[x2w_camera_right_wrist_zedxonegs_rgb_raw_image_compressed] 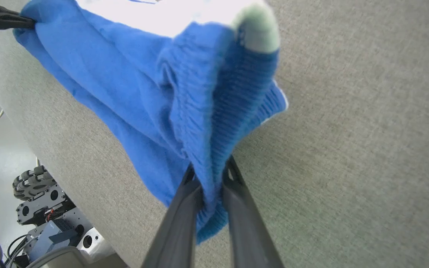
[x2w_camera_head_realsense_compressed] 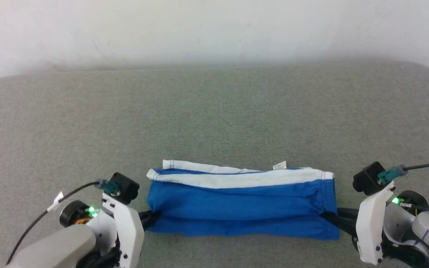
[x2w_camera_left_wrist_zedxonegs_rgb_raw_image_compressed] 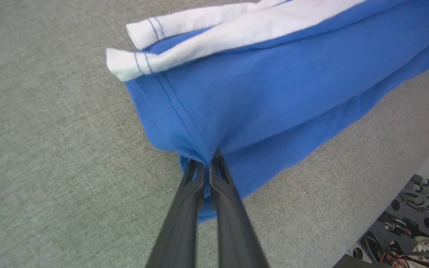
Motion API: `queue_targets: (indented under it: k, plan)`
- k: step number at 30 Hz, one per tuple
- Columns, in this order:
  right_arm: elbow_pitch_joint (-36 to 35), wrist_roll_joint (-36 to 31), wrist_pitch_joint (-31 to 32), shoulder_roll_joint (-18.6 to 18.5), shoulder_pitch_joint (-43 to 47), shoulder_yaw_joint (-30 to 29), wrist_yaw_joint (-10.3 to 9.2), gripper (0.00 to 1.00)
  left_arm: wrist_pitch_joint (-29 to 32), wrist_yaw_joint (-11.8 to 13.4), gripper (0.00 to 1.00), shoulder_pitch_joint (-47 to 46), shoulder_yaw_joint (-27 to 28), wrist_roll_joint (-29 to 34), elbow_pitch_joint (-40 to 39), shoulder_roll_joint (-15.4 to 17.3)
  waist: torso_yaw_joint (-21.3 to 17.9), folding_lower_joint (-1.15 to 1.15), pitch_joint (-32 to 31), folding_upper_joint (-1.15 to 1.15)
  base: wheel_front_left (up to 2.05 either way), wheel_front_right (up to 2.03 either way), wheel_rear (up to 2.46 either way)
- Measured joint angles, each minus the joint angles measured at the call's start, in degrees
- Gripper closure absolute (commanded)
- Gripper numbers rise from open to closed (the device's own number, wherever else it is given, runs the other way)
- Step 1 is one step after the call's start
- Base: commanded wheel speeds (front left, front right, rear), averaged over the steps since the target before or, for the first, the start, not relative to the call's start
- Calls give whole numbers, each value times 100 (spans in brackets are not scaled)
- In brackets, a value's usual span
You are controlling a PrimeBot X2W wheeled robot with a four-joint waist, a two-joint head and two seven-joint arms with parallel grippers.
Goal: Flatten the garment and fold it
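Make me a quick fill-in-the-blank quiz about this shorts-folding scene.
The garment is mostly ___ with a white stripe.
The right gripper grips its ribbed ___.
Beneath it is a ___ fabric surface.
Missing words: blue; waistband; grey.

Head view: the left tool (x2w_camera_head_realsense_compressed: 154, 219) and right tool (x2w_camera_head_realsense_compressed: 328, 216) both have their tips buried in the ends of the garment (x2w_camera_head_realsense_compressed: 242, 203), so the actual pinch is hidden from up there. Both arms get chopped by the bottom edge. The label (x2w_camera_head_realsense_compressed: 279, 165) is way too small to read. In the left wrist view the garment runs off the top and right edges. In the right wrist view the ribbed bit nearest the lens is a blurry mess, there's a pale smudge (x2w_camera_right_wrist_zedxonegs_rgb_raw_image_compressed: 256, 31) up top I can't identify, and the robot base (x2w_camera_right_wrist_zedxonegs_rgb_raw_image_compressed: 47, 219) is cut off at the bottom left.
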Motion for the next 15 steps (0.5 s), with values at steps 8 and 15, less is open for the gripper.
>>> queue_targets:
  k: [8, 15]
  plan:
    - [802, -1, 79, 504, 54, 47, 0, 100, -328, 51, 100, 163, 59, -127, 471, -391, 38, 1, 198, 0, 0, 0, 0]
    - [954, -205, -245, 613, 44, 33, 4, 0, -1031, 162, 0, 402, 185, -77, 802, -620, 27, 1, 48, 0, 0, 0, 0]
